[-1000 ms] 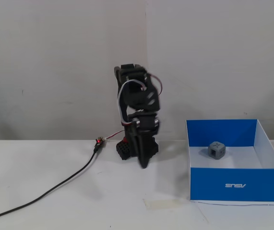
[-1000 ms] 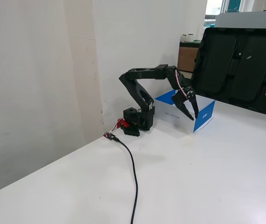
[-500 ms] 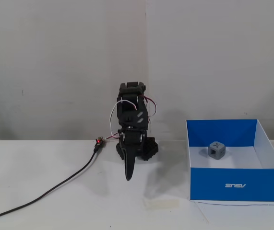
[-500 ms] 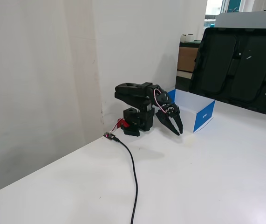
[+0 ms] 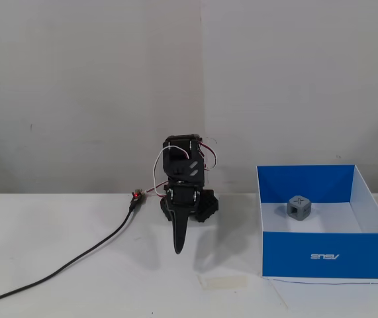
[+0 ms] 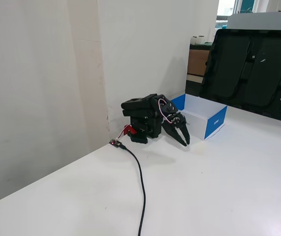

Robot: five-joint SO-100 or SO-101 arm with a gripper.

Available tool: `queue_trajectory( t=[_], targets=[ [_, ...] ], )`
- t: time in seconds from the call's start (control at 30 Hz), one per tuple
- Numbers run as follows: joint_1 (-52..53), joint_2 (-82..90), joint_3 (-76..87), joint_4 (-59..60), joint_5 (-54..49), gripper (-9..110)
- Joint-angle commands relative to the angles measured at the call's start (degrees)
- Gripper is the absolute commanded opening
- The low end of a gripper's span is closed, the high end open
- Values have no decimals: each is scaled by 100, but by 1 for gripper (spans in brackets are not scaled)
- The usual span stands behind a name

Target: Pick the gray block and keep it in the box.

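Blue cardboard box [image 5: 324,257] near the tabletop's [image 5: 76,291] wall edge holds the gray block [image 5: 298,208]; bare white surface surrounds the folded arm's end effector [image 5: 179,248], fingers together.

We see the black cable [image 5: 56,269] run off the left edge in a fixed view, and off the bottom edge in another [image 6: 141,196]. There the near wall of the box [image 6: 214,121] hides its floor, so we cannot make out the gray block [image 5: 298,208]. The gripper [image 5: 179,246] faces us end-on, so its jaws overlap into one dark wedge; we cannot tell their gap. The dark panel [image 6: 258,69] is cut off at the right edge
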Motion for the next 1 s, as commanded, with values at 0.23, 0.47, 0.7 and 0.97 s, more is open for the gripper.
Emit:
queue_trajectory(
  t=[0.23, 0.47, 0.7, 0.97],
  targets=[
    [123, 694, 62, 53, 62, 0],
    [105, 694, 62, 53, 44, 0],
    [105, 694, 62, 53, 44, 0],
    [105, 694, 62, 53, 44, 0]
  ],
)
